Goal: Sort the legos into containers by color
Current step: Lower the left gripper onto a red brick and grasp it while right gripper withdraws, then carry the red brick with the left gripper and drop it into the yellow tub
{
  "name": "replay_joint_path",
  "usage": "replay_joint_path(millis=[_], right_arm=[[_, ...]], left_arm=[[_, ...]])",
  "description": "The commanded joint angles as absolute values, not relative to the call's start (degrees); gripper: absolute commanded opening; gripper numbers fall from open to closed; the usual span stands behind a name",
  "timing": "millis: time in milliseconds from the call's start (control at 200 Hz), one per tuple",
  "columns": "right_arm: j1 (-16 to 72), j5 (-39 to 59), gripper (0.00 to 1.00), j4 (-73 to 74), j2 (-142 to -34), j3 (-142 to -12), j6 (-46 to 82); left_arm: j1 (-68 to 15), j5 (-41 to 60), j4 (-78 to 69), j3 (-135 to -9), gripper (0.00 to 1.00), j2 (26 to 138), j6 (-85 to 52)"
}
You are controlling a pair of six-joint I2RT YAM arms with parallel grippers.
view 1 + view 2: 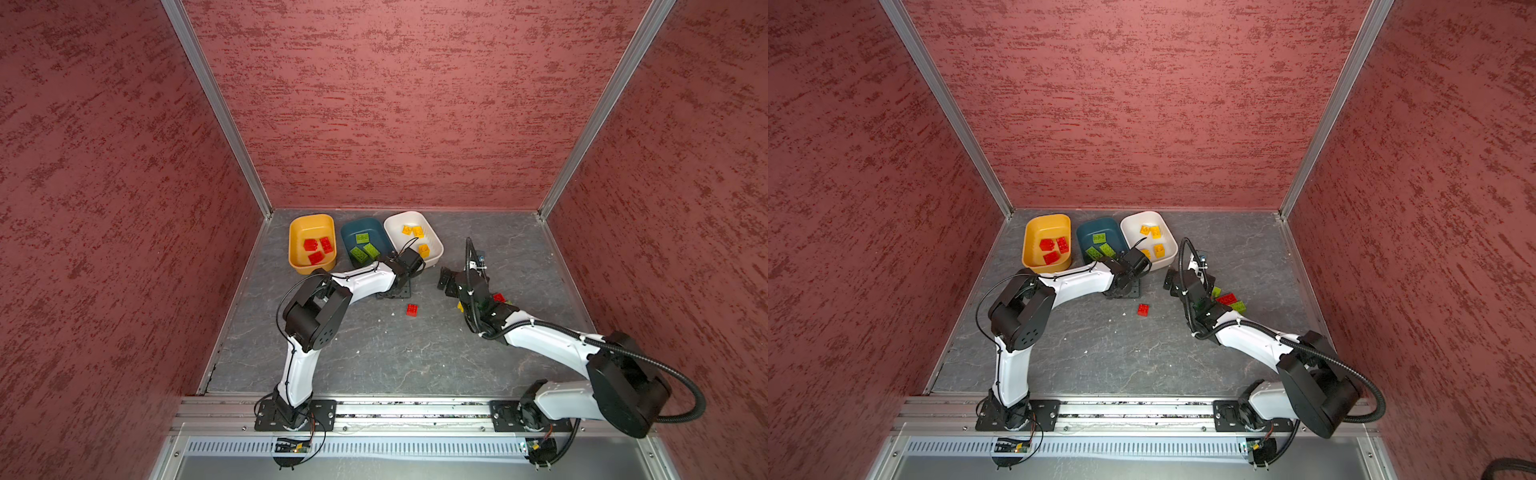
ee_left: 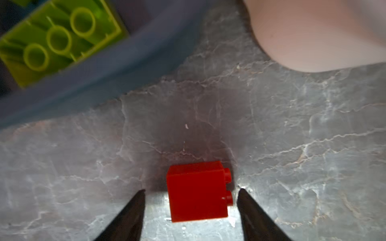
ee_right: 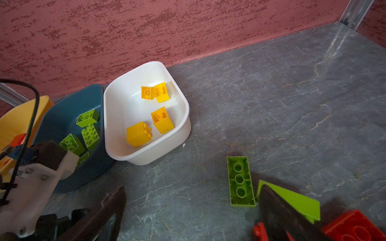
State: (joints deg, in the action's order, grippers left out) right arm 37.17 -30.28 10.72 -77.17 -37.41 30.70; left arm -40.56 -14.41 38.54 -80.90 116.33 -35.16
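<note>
**Item:** red brick [image 2: 198,192]. Square, glossy plastic, lying on its side, with two round studs facing one finger.

**Place:** on the floor [image 2: 292,146], at 6 o'clock from the gap between teal tub [image 1: 376,228] and white tub [image 1: 395,227], near both. My arm hides it in both top views.

**Tool:** my left gripper [image 2: 191,191] straddles the brick. The jaws are parted with a strip of floor showing on either side, so nothing is clasped.

**Tubs:** smooth, shallow, round-cornered. With the far wall as 12, they stand at 10 to 12 o'clock on the floor.
- Yellow tub [image 1: 299,237]: three red bricks [image 1: 326,244].
- Teal tub: green bricks [image 3: 90,135].
- White tub: four yellow bricks [image 3: 139,134].

**Loose:**
- Small red brick [image 1: 412,309], studs up, near the floor's centre.
- Green oblong [image 3: 241,181] at 3 o'clock, hollow side up with three ring tubes.
- Tilted green slab [image 3: 298,202], just beside the oblong.
- Red oblong [image 3: 355,227], near the slab.

**Second tool:** my right gripper [image 3: 193,187], jaws spread wide and empty, by that heap.

**Floor:** grey, veined, stone-like.
</note>
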Motion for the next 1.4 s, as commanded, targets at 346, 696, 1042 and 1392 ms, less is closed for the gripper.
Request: replay_joint_path(millis=[346, 696, 1042, 1392], right_arm=[[36.9, -28.9, 0.99, 8.5, -78.0, -39.6, 29.9], [36.9, -18.9, 0.99, 11.6, -78.9, -40.2, 23.7], [38.1, -9.1, 0.99, 14.7, -83.0, -43.4, 18.7], [38.1, -21.1, 0.99, 13.9, -80.9, -40.4, 23.3]], left_arm=[[-40.9, -13.6, 35.4, -80.4, 0.47, 118.0, -34.4], [-41.4, -17.3, 28.7, -73.5, 0.36, 108.4, -32.0], [-36.1, -22.9, 25.9, -68.6, 0.35, 97.7, -29.8], [-18.1, -26.1, 19.7, -65.4, 0.35, 93.8, -22.0]])
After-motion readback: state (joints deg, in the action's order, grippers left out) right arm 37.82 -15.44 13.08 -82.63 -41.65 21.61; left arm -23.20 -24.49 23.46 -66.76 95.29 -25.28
